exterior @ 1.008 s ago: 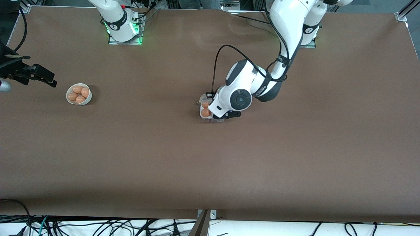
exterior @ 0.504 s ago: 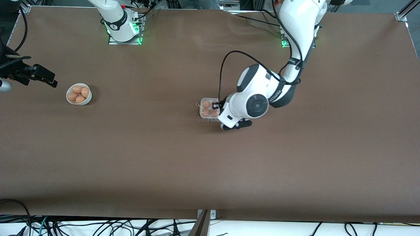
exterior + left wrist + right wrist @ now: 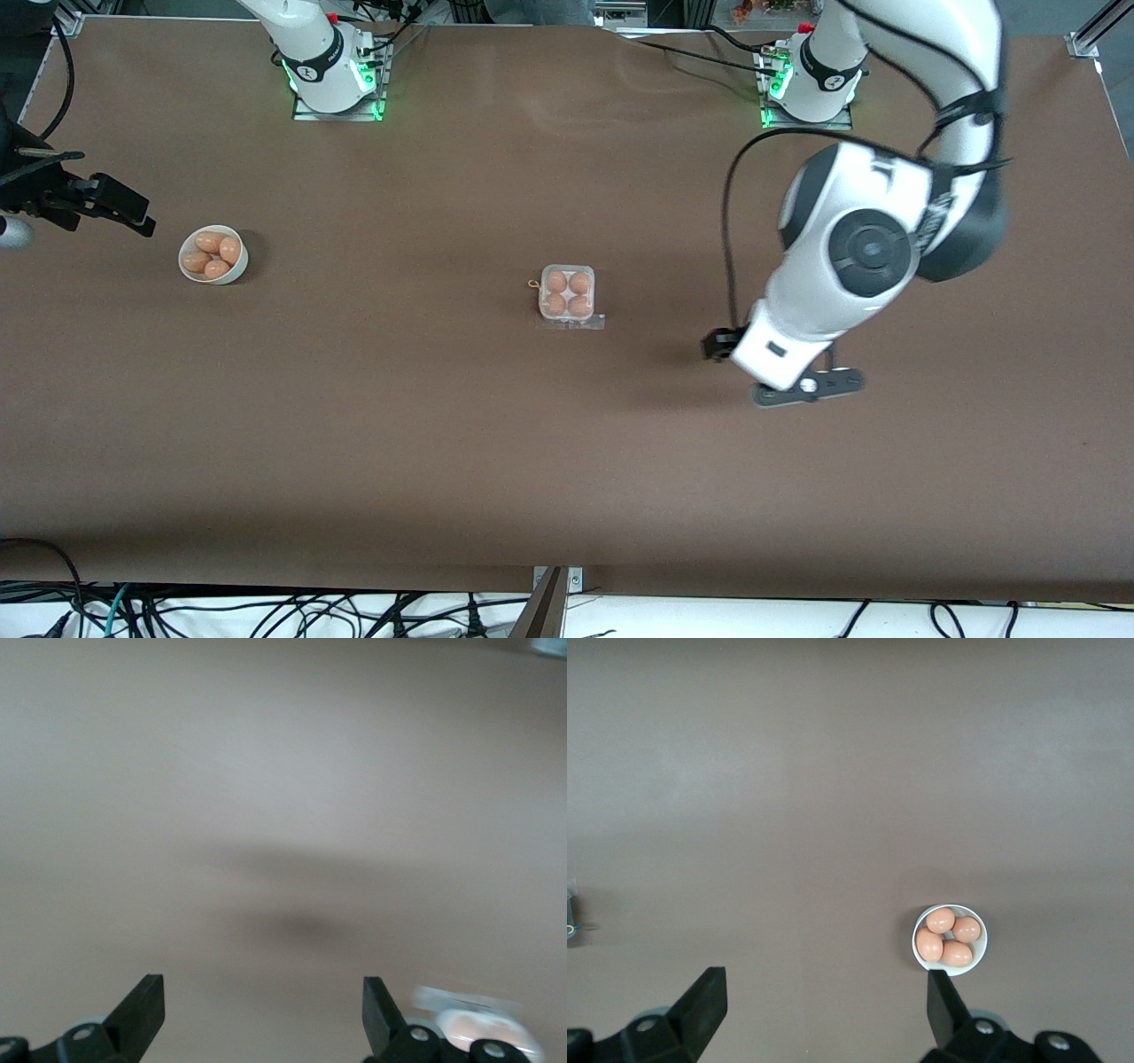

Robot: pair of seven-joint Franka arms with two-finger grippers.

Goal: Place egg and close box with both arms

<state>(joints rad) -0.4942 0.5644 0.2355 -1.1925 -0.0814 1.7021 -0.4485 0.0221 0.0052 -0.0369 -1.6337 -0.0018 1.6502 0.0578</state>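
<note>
Box [image 3: 568, 296] lid now down, four eggs | left claw [image 3: 808, 388] withdrawn, spread | right claw [image 3: 106, 208] waits, spread

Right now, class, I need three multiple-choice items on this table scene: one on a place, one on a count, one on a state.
1. Where is the bowl?
A. toward the right arm's end
B. toward the left arm's end
C. on the box

2. How many eggs does the box hold?
A. two
B. three
C. four

3. How are the left gripper's fingers?
A. open, empty
B. shut on an egg
C. shut on the bowl

Answers: 1 A, the bowl lies at that end; 2 C, every cell is filled; 3 A, bare table shows between them.
</note>
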